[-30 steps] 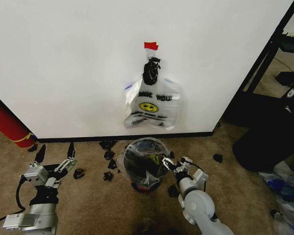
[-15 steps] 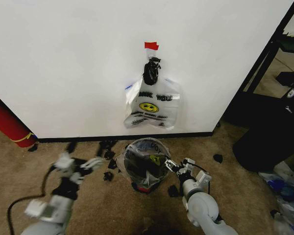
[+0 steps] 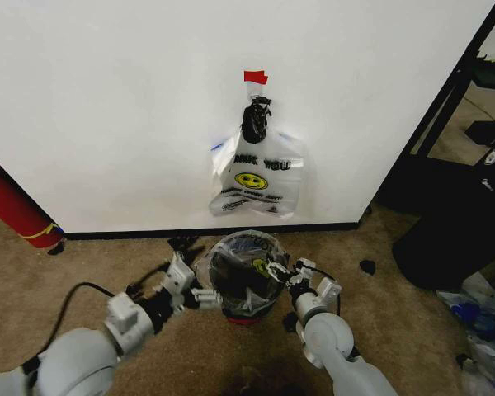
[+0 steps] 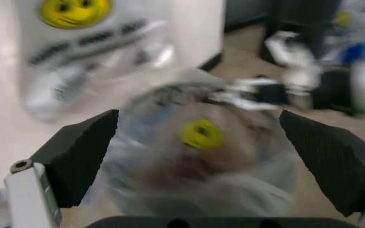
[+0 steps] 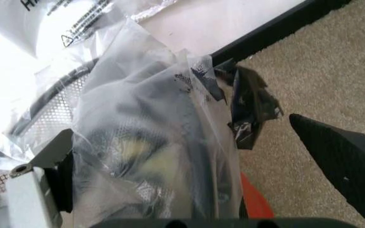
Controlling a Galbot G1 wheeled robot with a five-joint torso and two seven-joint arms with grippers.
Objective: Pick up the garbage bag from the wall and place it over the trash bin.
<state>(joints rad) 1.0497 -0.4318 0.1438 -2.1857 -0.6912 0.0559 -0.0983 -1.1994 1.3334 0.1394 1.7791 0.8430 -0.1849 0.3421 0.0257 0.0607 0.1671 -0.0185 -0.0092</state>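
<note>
The left gripper (image 3: 200,289), fingers spread, reaches to the left rim of the trash bin (image 3: 241,309), which wears one garbage bag (image 3: 228,262) under the wall (image 3: 107,107). The right gripper (image 3: 278,270), fingers apart, straddles that bag's right edge; bare carpet (image 3: 396,330) lies beyond.

The trash bin (image 3: 244,280) stands on the carpet (image 3: 99,256) just before the wall (image 3: 107,99), hemmed on both flanks: the left gripper (image 3: 200,286), fingers spread, sits against its left rim and the right gripper (image 3: 276,270) against its right. Black scraps (image 3: 181,245) litter the floor between bin and baseboard. Above the bin, the hanging garbage bag (image 3: 256,177) covers a small part of the wall. Wall to its left is bare; dark furniture (image 3: 454,214) crowds the right.
</note>
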